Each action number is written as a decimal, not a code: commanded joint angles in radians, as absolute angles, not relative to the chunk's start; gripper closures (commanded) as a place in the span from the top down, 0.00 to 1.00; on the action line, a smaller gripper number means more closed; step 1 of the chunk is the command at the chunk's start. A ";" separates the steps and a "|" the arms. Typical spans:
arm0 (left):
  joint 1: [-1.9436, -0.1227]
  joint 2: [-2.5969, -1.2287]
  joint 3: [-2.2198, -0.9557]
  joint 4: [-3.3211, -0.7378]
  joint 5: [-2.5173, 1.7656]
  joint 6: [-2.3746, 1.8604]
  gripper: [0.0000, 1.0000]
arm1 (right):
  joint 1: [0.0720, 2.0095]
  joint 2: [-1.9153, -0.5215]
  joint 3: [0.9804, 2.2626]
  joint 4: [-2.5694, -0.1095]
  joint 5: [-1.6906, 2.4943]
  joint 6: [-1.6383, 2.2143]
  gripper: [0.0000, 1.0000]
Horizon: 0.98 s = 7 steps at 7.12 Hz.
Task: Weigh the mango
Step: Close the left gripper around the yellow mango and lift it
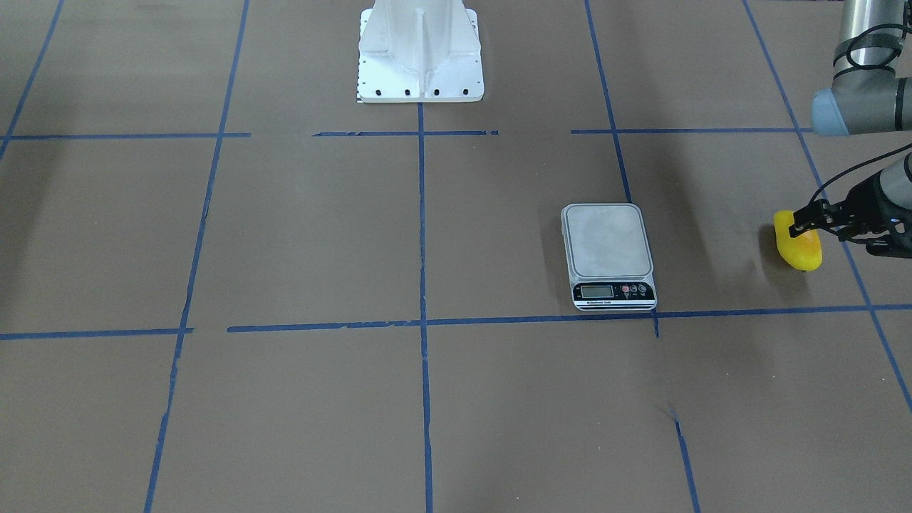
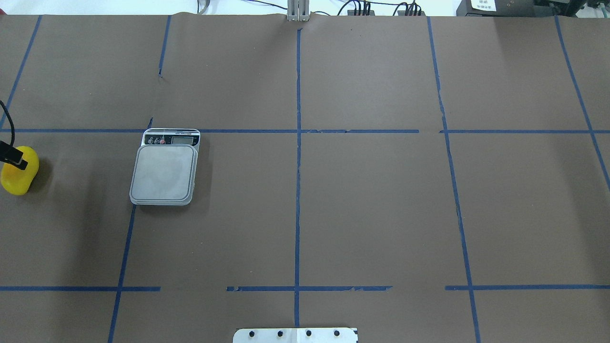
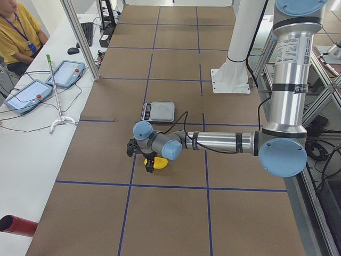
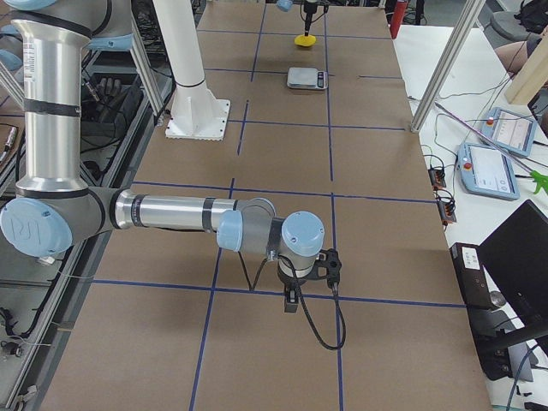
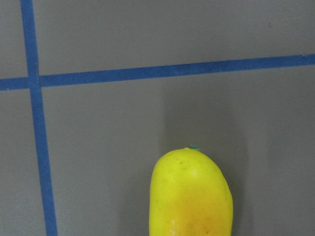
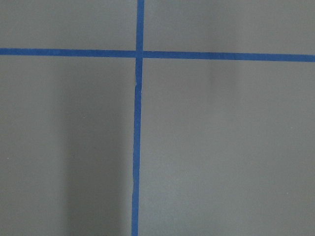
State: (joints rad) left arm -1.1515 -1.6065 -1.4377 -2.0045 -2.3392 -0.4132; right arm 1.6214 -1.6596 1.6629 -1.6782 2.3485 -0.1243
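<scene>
The mango (image 1: 801, 249), bright yellow with an orange blush, is at table level at the table's left end, left of the scale as seen in the overhead view. My left gripper (image 1: 804, 222) hovers above it and its fingers (image 2: 16, 161) are wide open. It fills the bottom of the left wrist view (image 5: 191, 196). The scale (image 2: 164, 172) has a bare grey platform and its display faces away from me. My right gripper (image 4: 310, 272) hovers low over the table's right part; I cannot tell whether it is open.
The white robot base (image 1: 420, 50) stands at the table's near middle. Blue tape lines (image 2: 298, 166) divide the brown table. Operator consoles (image 3: 32, 90) and a person are beyond the table's far edge.
</scene>
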 commanded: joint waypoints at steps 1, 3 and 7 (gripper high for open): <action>-1.124 -1.629 -1.404 -2.025 -2.338 -0.414 0.99 | 1.621 -1.660 1.663 -1.678 2.349 -0.124 1.00; -1.108 -1.629 -1.411 -2.022 -2.307 -0.411 0.01 | 1.621 -1.660 1.663 -1.678 2.349 -0.124 1.00; -1.104 -1.678 -1.655 -2.005 -2.296 -0.770 0.00 | 1.621 -1.660 1.663 -1.678 2.349 -0.124 1.00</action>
State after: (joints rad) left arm -1.1071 -1.6420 -1.5833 -2.0082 -2.2965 -0.6225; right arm 1.6214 -1.6588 1.6628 -1.6782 2.3485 -0.1243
